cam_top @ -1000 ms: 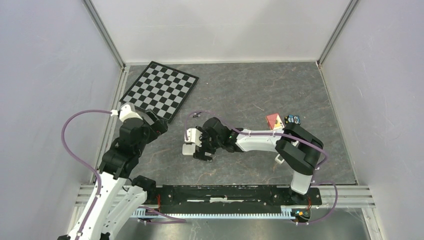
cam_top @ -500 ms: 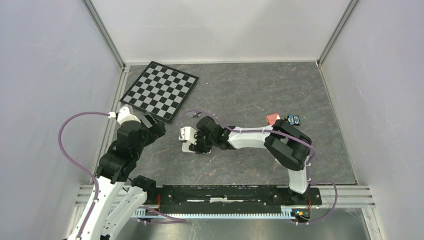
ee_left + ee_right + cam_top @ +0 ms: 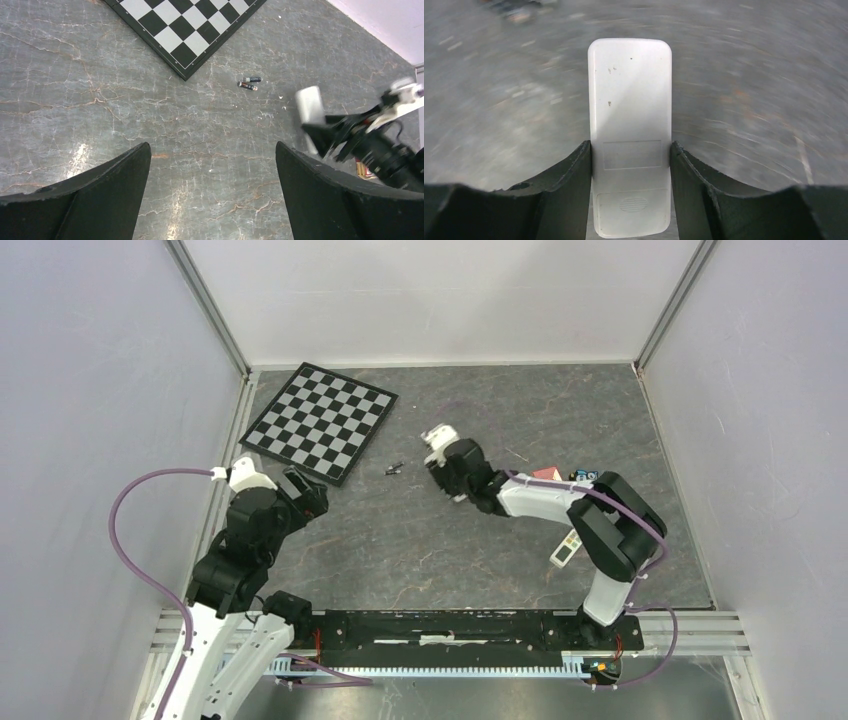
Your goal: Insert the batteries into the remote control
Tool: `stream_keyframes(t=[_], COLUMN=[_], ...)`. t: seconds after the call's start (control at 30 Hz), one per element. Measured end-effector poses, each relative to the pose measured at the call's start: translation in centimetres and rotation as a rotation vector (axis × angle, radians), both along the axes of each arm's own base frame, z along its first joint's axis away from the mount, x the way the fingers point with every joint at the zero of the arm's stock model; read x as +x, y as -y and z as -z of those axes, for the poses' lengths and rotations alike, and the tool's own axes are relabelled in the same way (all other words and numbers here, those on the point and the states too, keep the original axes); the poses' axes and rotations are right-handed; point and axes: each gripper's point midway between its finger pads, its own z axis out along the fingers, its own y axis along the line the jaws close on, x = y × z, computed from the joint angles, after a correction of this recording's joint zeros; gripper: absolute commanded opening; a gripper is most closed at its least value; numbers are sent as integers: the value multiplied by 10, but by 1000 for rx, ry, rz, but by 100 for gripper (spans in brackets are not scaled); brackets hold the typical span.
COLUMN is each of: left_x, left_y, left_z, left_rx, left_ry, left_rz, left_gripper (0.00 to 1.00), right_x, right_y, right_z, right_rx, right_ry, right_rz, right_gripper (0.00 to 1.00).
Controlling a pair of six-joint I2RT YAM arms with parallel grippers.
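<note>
My right gripper point(image 3: 446, 453) is shut on the white remote control point(image 3: 438, 436) and holds it above the table, right of the batteries. In the right wrist view the remote point(image 3: 630, 100) shows its plain back with the battery cover closed, clamped between both fingers of the gripper point(image 3: 630, 165). Two small dark batteries point(image 3: 394, 469) lie together on the table by the chessboard's near corner; they also show in the left wrist view point(image 3: 250, 83) and blurred in the right wrist view point(image 3: 514, 10). My left gripper point(image 3: 212, 200) is open and empty, near the table's left side point(image 3: 305, 490).
A chessboard point(image 3: 320, 420) lies at the far left. A red box point(image 3: 545, 473) and a small blue toy point(image 3: 588, 477) sit behind the right arm. A small white object point(image 3: 566, 551) lies on the table by the right arm's elbow.
My right gripper has carried the remote from the table's left middle up and toward the far side, just right of the batteries. The left arm has shifted slightly.
</note>
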Motion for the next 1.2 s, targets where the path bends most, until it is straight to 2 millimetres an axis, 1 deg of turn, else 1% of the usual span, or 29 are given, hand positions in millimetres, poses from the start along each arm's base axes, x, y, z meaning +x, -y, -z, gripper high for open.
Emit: stream_keyframes(t=[0.07, 0.13, 0.2, 0.3, 0.33, 0.4, 0.53, 0.6, 0.67, 0.73, 0.77, 0.83, 0.9, 0.97, 1.07, 1.13, 1.2], left_x=[0, 0, 1, 3, 4, 5, 6, 6, 6, 7, 7, 8, 8, 8, 7, 7, 5], left_y=[2, 6, 12, 20, 22, 26, 31, 31, 31, 32, 33, 35, 37, 40, 44, 46, 48], left_z=[0, 1, 2, 6, 8, 11, 15, 16, 16, 16, 15, 16, 17, 18, 18, 18, 19], left_rx=[0, 0, -3, -4, -4, -5, -7, -6, -6, -7, -9, -12, -9, -7, -2, -1, -5], left_ry=[-2, -7, -13, -28, -36, -48, -56, -59, -58, -55, -51, -50, -54, -56, -52, -49, -49], left_rz=[11, 37, 72, 117, 128, 147, 173, 175, 176, 178, 182, 194, 212, 235, 265, 279, 294], left_gripper=[100, 100, 100, 100, 100, 100, 100, 100, 100, 100, 100, 100, 100, 100, 100, 100, 100], right_x=[24, 42, 55, 72, 76, 80, 84, 85, 85, 84, 83, 80, 76, 70, 55, 40, 23], right_y=[30, 60, 91, 126, 134, 142, 146, 147, 148, 150, 151, 153, 156, 162, 179, 202, 230], right_z=[-8, -8, -3, 6, 10, 17, 26, 27, 27, 28, 29, 26, 16, -1, -28, -42, -47], right_rx=[30, 57, 74, 83, 80, 75, 69, 71, 77, 76, 73, 65, 66, 81, 109, 122, 128], right_ry=[18, 11, -11, -34, -43, -61, -96, -104, -109, -118, -123, -130, -126, -110, -75, -60, -55], right_rz=[167, 314, 443, 592, 627, 669, 717, 728, 737, 743, 744, 743, 743, 747, 781, 846, 935], right_gripper=[33, 34, 34, 37, 39, 46, 59, 66, 70, 78, 80, 81, 83, 83, 83, 83, 83])
